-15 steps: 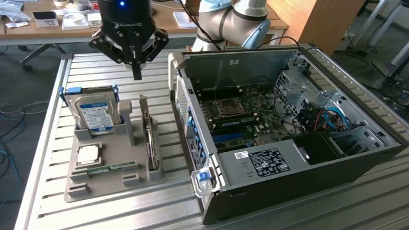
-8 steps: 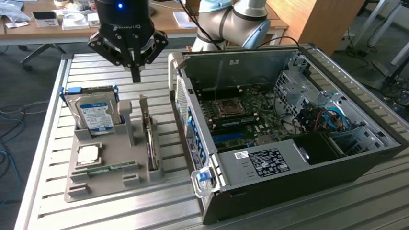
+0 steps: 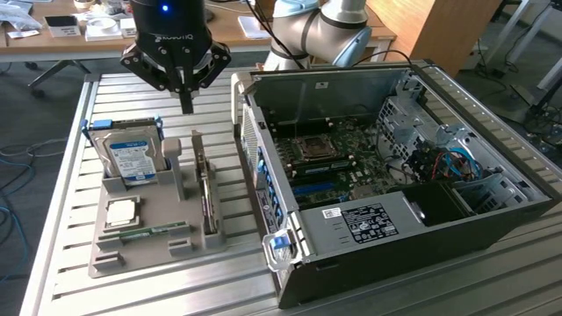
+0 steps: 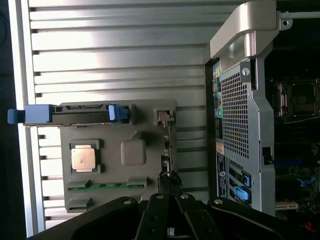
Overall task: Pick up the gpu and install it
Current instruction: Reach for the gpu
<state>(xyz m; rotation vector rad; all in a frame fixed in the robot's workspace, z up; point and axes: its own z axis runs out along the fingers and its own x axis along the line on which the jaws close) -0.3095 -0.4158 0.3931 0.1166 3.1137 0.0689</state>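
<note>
gpu [image 3: 204,191]: not yet picked, standing on edge at tray [image 3: 154,220] side nearest case [image 3: 395,250]; gripper [image 3: 186,105] clenched, empty, above it.

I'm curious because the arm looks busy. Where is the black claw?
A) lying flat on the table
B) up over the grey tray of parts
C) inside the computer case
B: the claw hangs in the air over the grey tray, outside the computer case.
</note>
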